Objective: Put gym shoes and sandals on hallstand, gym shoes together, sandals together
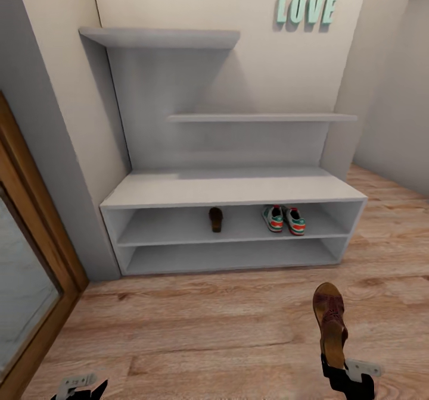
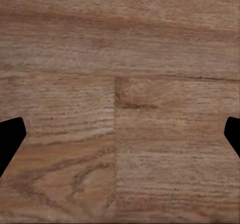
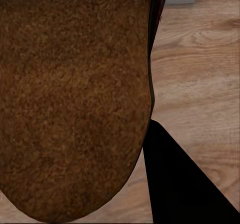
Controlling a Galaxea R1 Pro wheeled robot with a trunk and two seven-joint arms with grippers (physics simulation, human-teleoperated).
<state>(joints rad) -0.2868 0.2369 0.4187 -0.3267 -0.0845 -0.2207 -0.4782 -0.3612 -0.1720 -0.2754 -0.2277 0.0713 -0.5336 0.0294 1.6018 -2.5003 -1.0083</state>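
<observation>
The light grey hallstand [image 1: 232, 188] stands against the wall ahead. On its upper open tier sit the two gym shoes [image 1: 284, 219] side by side at the right, and one brown sandal [image 1: 215, 219] near the middle. My right gripper [image 1: 341, 369] at the lower right is shut on the heel end of the other sandal [image 1: 330, 322], which points toward the rack above the corridor floor [image 1: 208, 328]. That sandal's brown sole [image 3: 75, 99] looms close in the right wrist view. My left gripper [image 2: 120, 134] hangs open over bare planks.
A wood-framed door or mirror [image 1: 30, 269] runs along the left edge. Mint "LOVE" letters [image 1: 307, 8] hang on the wall above the two staggered shelves [image 1: 161, 37]. The rack's lower tier [image 1: 229, 257] holds nothing.
</observation>
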